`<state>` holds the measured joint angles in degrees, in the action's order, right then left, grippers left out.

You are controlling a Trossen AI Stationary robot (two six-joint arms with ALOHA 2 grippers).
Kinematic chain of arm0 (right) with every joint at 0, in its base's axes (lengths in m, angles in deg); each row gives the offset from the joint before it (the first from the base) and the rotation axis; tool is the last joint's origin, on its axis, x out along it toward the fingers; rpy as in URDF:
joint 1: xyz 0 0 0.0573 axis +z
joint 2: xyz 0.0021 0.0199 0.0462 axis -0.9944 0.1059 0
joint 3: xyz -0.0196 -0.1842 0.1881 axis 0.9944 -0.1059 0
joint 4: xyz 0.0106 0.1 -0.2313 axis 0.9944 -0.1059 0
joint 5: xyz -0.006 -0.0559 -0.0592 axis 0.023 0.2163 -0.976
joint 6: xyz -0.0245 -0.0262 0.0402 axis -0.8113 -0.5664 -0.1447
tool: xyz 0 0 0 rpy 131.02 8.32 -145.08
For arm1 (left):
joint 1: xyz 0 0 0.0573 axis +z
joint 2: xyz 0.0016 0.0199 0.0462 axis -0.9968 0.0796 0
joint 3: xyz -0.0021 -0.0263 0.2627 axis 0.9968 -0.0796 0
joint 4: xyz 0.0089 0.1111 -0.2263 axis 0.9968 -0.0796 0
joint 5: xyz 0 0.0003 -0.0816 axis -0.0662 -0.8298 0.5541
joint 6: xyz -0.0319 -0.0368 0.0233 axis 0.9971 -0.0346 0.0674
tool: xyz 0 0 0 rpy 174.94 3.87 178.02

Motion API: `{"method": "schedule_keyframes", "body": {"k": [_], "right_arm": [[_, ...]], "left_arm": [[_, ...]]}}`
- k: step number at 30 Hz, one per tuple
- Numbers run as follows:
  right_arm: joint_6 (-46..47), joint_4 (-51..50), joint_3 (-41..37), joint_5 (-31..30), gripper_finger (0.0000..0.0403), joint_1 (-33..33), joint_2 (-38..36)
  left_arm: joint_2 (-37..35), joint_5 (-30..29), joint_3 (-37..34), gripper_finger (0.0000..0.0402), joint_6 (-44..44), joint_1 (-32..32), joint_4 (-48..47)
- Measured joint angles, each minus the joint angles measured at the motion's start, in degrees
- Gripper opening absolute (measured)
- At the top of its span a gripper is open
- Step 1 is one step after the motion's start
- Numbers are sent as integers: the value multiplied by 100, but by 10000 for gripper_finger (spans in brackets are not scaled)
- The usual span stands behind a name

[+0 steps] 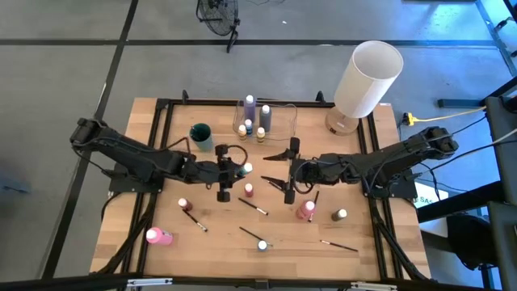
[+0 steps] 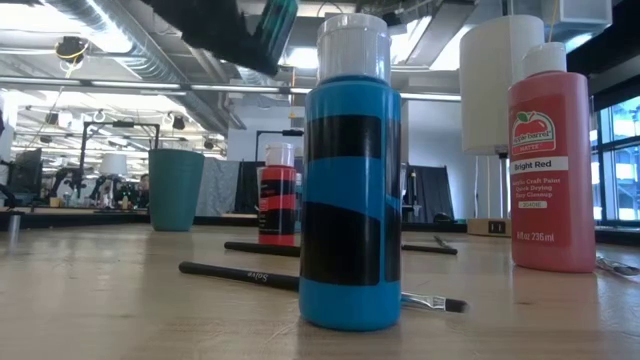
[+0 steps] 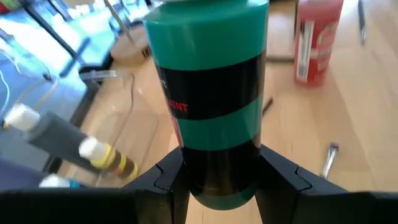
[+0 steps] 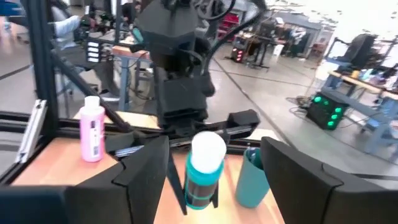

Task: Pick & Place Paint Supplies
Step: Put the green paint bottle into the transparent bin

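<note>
left gripper (image 1: 230, 170) mid-table, jaws clamped on a teal bottle (image 3: 208, 93) lifted off the wood, cap toward the right arm. right gripper (image 1: 290, 170) faces it just beside, jaws wide & empty; bottle's long axis runs btwn them, looks set for a handover.

Bright, even overhead light; soft shadows on the pale wooden table (image 1: 161, 202). Window glare at three o'clock; wrist views blurred.
</note>
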<state>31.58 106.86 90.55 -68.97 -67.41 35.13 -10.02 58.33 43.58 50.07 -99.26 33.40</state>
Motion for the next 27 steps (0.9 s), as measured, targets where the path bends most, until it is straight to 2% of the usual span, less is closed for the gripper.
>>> {"method": "schedule_keyframes", "body": {"k": [6, 12, 14, 27], "right_arm": [[207, -510, 0, 37, 252, -59, 0], [322, -746, 2, 101, 252, -162, 94], [323, -739, 7, 293, 252, -207, 156], [368, -522, 7, 625, 252, -443, 402]], "left_arm": [[249, 111, 329, 132, 210, -4, -832], [420, 111, 504, 133, 194, -4, -844], [461, 137, 542, 133, 193, -4, -845], [593, 167, 553, 134, 191, 7, -762]]}}
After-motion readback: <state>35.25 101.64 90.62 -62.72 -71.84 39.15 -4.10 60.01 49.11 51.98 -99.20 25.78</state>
